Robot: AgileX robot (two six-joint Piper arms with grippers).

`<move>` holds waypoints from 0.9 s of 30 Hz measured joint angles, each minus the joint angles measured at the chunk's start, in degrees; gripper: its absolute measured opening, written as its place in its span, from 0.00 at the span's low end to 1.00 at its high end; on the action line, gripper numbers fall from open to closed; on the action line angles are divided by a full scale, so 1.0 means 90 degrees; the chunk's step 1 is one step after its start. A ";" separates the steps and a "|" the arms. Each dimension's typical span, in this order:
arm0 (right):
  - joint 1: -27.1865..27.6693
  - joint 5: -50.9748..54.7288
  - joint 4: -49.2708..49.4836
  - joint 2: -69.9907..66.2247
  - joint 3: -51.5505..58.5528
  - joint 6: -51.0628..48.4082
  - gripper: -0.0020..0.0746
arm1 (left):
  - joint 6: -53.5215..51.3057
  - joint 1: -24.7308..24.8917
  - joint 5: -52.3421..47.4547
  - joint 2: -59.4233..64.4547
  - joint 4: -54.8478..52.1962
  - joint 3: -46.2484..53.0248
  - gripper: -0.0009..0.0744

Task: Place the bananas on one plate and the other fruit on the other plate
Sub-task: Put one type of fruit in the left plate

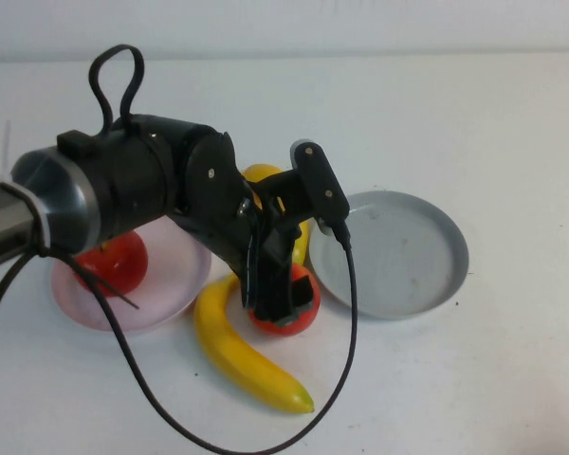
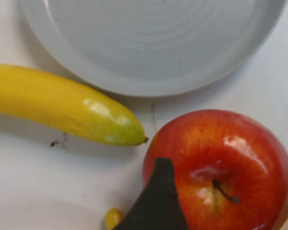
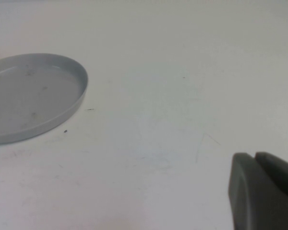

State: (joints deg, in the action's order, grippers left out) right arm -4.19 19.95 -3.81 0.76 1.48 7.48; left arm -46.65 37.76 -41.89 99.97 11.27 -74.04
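My left gripper [image 1: 283, 296] is down between the two plates, still open at a red apple [image 1: 286, 317] that sits at table level. In the left wrist view one dark finger [image 2: 158, 201] lies against the side of this apple [image 2: 221, 167]. The second apple [image 1: 114, 261] lies on the pale pink plate [image 1: 175, 284]. One banana [image 1: 239, 349] lies on the table in front of the gripper. The other banana [image 1: 262, 173] is mostly hidden behind the arm and also shows in the left wrist view [image 2: 62, 103]. The grey plate [image 1: 398, 256] holds nothing. My right gripper [image 3: 259, 191] is shut and empty, to one side of the grey plate [image 3: 33, 96].
The left arm's black cable [image 1: 346, 313] loops over the table in front of the fruit. The table around the plates is bare white.
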 joint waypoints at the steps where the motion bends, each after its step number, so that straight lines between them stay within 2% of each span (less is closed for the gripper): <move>1: 0.0000 0.0000 0.0000 0.0000 0.0000 0.0000 0.01 | 0.0000 -0.0052 0.0000 0.0000 0.0000 0.0000 0.80; 19: 0.0000 0.0000 0.0000 0.0000 0.0000 0.0000 0.01 | 0.0000 -0.0183 -0.0002 0.0316 0.0426 0.0000 0.79; 22: 0.0000 0.0000 0.0000 0.0000 0.0000 0.0000 0.01 | 0.0000 -0.0183 -0.0002 0.0316 0.0426 0.0000 0.72; 27: 0.0000 0.0000 0.0000 0.0000 0.0000 0.0000 0.01 | 0.0000 -0.0186 -0.0002 0.0316 0.0500 0.0000 0.50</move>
State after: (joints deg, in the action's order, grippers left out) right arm -4.19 19.95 -3.81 0.76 1.48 7.48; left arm -46.65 36.09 -41.91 102.81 15.78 -74.04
